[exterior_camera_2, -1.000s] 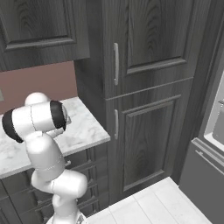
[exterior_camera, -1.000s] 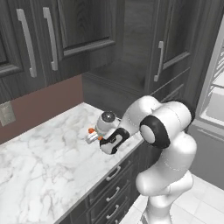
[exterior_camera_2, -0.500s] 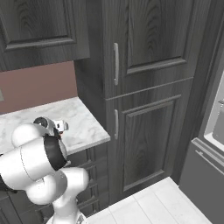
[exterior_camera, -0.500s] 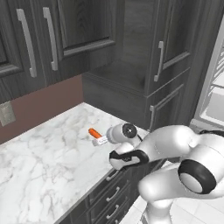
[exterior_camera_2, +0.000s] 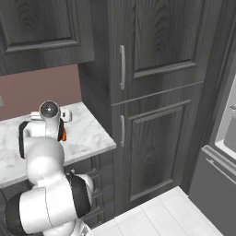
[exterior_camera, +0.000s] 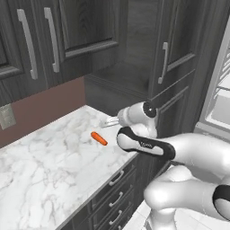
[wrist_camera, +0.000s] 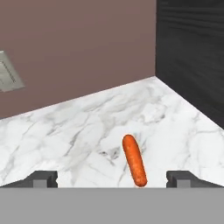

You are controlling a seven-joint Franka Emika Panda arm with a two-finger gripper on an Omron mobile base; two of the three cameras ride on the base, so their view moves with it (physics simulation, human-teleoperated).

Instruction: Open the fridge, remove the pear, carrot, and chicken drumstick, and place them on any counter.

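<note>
Lying on the counter (exterior_camera: 45, 179), the carrot (exterior_camera: 99, 139) is about midway between the wall and its front edge.

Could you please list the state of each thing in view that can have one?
carrot: lying flat on the counter, not held.
claw: open, holding nothing, carrot apart from both fingertips.
fridge: door open, white shelves showing at the picture's right edge.
tall cabinet doors: shut.
counter drawers: shut.

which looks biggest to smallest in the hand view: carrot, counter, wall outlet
1. counter
2. carrot, though it lies nearest the camera
3. wall outlet, cut off by the frame edge, so its place against the carrot is unsure
</note>
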